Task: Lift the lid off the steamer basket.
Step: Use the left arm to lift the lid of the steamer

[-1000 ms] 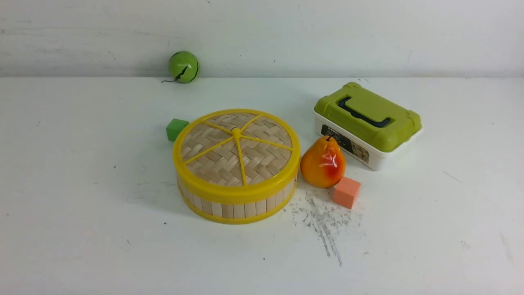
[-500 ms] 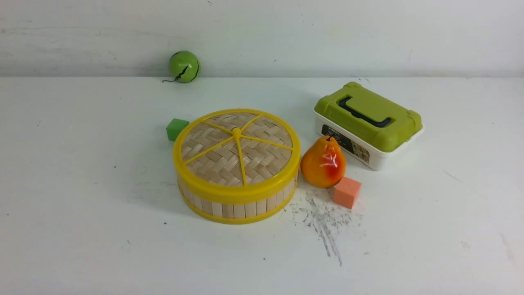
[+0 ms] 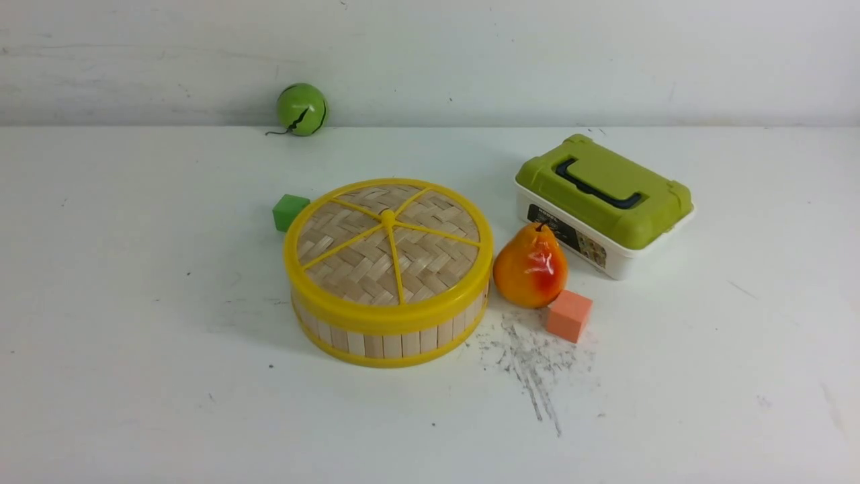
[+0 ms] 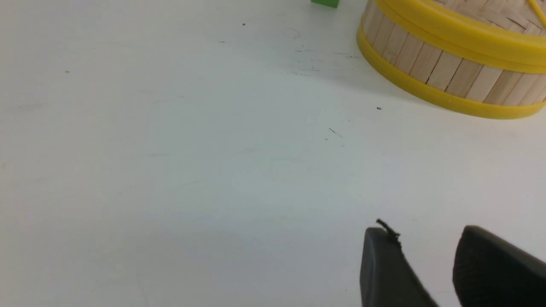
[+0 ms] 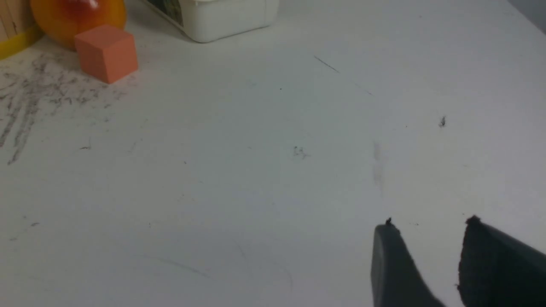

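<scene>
Seven things on the white table, seen from the front. At mid-table, lid seated flat on steamer basket, closed all round. Green cube just beside the basket at far left. Pear just beside it at right, orange cube close by the pear's near side, green-topped white box behind. Green ball far back by the wall.

From the left wrist: left gripper low over bare table, jaws parted, nothing between them, well apart from the basket wall.

From the right wrist: right gripper likewise parted and empty, well apart from orange cube, pear and box.
</scene>
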`<action>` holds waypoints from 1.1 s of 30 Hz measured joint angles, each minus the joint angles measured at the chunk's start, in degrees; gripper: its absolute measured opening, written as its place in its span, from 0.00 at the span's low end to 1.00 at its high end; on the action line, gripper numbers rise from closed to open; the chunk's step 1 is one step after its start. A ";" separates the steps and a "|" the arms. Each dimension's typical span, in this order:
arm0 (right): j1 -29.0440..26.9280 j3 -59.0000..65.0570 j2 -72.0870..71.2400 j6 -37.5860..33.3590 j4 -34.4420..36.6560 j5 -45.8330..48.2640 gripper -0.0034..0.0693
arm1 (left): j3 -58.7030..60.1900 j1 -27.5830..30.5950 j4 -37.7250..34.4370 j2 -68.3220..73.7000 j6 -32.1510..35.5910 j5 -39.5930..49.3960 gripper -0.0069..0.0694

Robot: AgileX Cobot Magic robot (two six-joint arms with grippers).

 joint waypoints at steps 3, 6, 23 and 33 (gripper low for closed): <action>0.00 0.00 0.00 0.00 0.00 0.00 0.38 | 0.00 0.00 0.00 0.00 0.00 0.00 0.40; 0.00 0.00 0.00 0.00 0.00 0.00 0.38 | 0.00 0.00 -0.37 0.00 0.00 -2.18 0.40; 0.00 0.00 0.00 0.00 0.00 0.00 0.38 | 0.00 0.00 -1.31 0.00 0.00 -39.82 0.40; 0.00 0.00 0.00 0.00 0.00 0.00 0.38 | -2.20 0.00 -13.53 0.00 -22.16 -38.65 0.36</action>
